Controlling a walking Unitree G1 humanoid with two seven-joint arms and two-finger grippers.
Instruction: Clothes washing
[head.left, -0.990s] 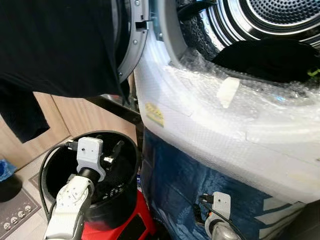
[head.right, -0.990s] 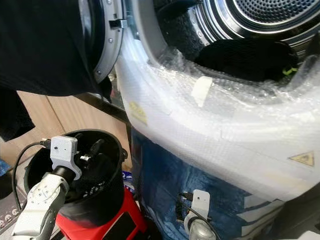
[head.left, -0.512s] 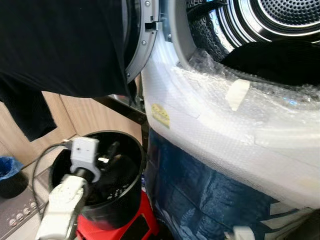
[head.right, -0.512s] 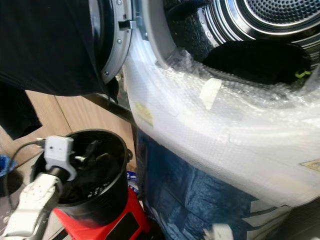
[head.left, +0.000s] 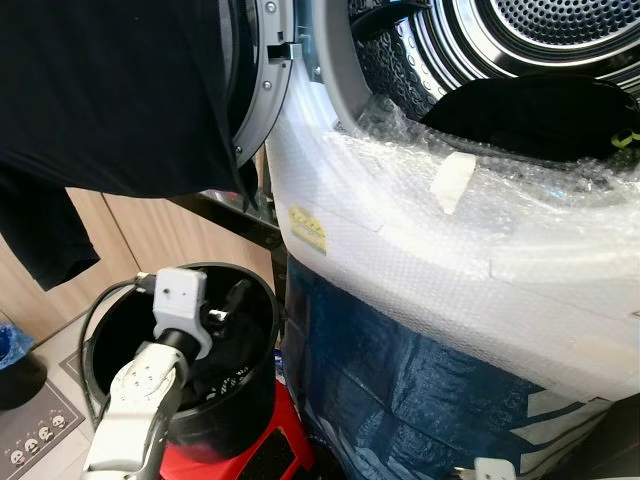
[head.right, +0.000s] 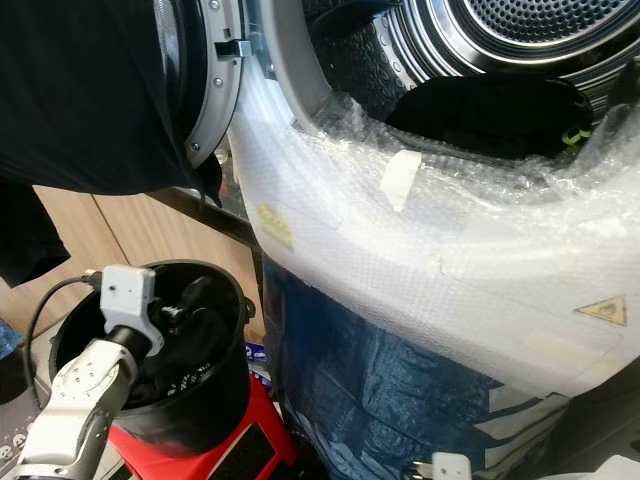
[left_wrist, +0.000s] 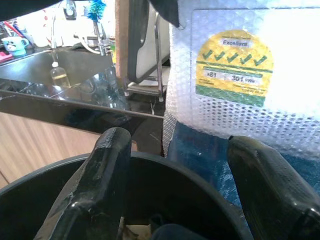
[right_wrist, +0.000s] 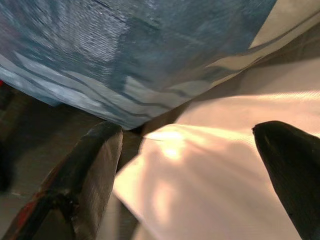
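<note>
1. Two fingers of the left gripper (left_wrist: 180, 185) stand spread wide, holding nothing, poised just above the rim of the black bucket (head.left: 262, 385) with dark cloth (left_wrist: 170, 234) showing low between them.
2. Right gripper (right_wrist: 195, 170): fingers likewise parted and empty, hanging low by the blue wrapping (right_wrist: 125, 55) at the machine's base.
3. Bucket: at 7 o'clock in the head views, seated on a red stand (head.left: 215, 465), just beside the machine's left flank. Contents dark and hard to separate; seemingly laundry.
4. Washing machine (head.left: 420, 270): front sheathed in bubble wrap; door (head.left: 265, 90) swung open at 11 o'clock, a black garment (head.left: 110, 100) draped over it. Drum (head.left: 560, 30) at 1 o'clock, with dark clothing (head.left: 530, 115) already lying at its mouth.
5. Handling, by judgement: clothes are light, limp and non-fragile; they will sag and trail, and may snag on the rim or wrap. Best pinched at a bunched fold near the middle, not at a loose edge.
6. View differences: left wrist view gives the yellow-green rating sticker (left_wrist: 235, 67) close up and a dark counter (left_wrist: 60, 95) with bottles behind; head views alone give the drum and door; right wrist view gives pale flooring.
</note>
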